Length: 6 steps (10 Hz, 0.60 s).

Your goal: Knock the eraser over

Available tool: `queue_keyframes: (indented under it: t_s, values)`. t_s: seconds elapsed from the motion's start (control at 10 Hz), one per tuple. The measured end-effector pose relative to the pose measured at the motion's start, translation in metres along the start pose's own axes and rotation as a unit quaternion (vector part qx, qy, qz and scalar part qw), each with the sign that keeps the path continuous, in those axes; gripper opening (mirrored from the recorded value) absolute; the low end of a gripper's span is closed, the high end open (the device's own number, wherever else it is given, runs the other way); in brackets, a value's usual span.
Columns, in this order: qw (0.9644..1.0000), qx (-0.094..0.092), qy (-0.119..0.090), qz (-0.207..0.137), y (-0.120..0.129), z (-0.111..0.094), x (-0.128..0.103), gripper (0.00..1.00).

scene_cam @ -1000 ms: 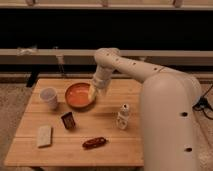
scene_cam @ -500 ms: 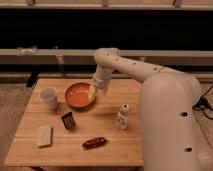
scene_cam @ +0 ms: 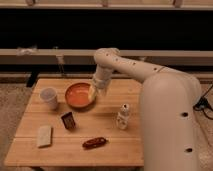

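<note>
The eraser [scene_cam: 68, 120] is a small dark block with a reddish-brown edge. It stands tilted on the wooden table [scene_cam: 110, 145], left of centre. My gripper [scene_cam: 92, 92] hangs over the right rim of the orange bowl [scene_cam: 78, 95], up and to the right of the eraser and well apart from it. The white arm reaches in from the right.
A white cup [scene_cam: 49, 97] stands at the left of the bowl. A pale beige pad [scene_cam: 44, 135] lies at the front left. A reddish-brown sausage-shaped object [scene_cam: 94, 143] lies at the front. A small white bottle [scene_cam: 122, 117] stands right of centre.
</note>
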Motion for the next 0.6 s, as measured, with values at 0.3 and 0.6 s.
queue_keyframes:
  t_s: [0.3, 0.6]
  values:
    - [0.9985, 0.03, -0.022, -0.039, 0.035, 0.0, -0.029, 0.65]
    - [0.9952, 0.06, -0.05, -0.058, 0.063, 0.0, -0.048, 0.65]
